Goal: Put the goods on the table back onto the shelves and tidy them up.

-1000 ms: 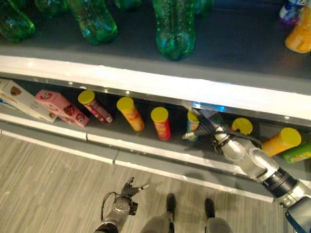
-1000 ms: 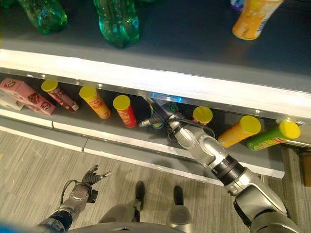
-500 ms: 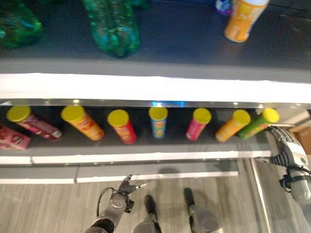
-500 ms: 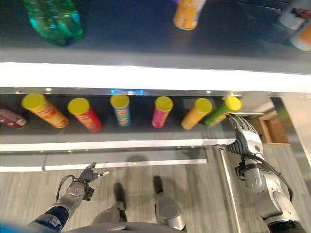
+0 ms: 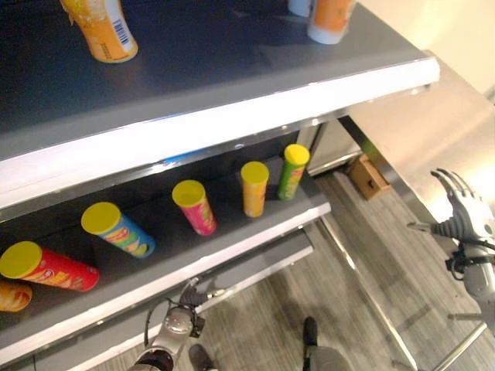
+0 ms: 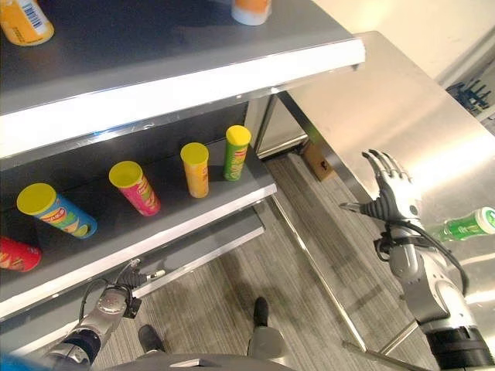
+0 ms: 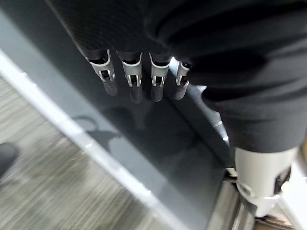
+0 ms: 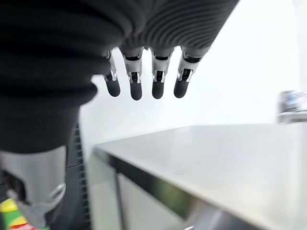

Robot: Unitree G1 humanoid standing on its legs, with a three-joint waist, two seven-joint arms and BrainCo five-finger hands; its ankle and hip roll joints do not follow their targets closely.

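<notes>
Hanging low by the lower shelf (image 6: 193, 224), the left hand (image 6: 128, 277) is relaxed and empty. The right hand (image 6: 390, 193), fingers spread, hovers over the steel bench (image 6: 371, 93), near a green bottle (image 6: 466, 226) standing there. It looks light, smooth and prone to tip, so a wrap around its mid-body seems safest.

The right hand (image 5: 462, 220) hangs with fingers spread beside the steel desk (image 5: 410, 124), well apart from the green can (image 5: 291, 170) on the shelf (image 5: 232, 239).
</notes>
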